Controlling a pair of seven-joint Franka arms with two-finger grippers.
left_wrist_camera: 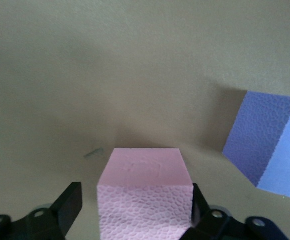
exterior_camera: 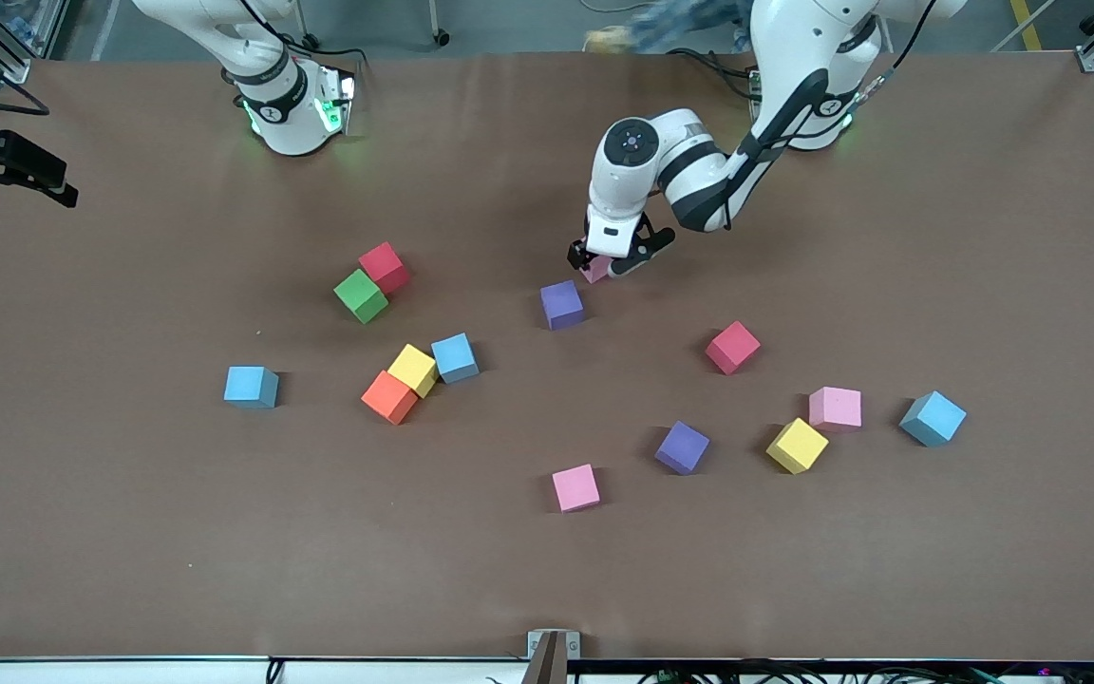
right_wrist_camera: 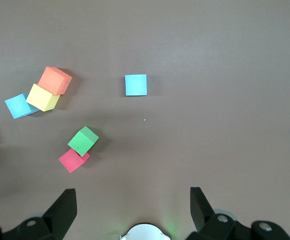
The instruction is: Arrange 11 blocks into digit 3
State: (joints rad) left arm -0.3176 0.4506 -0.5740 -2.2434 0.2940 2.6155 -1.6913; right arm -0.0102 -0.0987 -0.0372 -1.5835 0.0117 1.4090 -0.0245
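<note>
Blocks lie scattered over the middle of the brown table, none joined into a digit, with wide bare margins along every edge. The left end effector is down at the table, its fingers straddling a pink block; one finger touches the block's side, the other stands slightly off, so a firm clamp cannot be confirmed. A purple block sits just beside it, nearer the front camera. The pink cube's side face shows a pebbled foam texture with square edges. The right end effector waits spread apart, empty, high over the table's edge, well away from a touching green block and red block.
</note>
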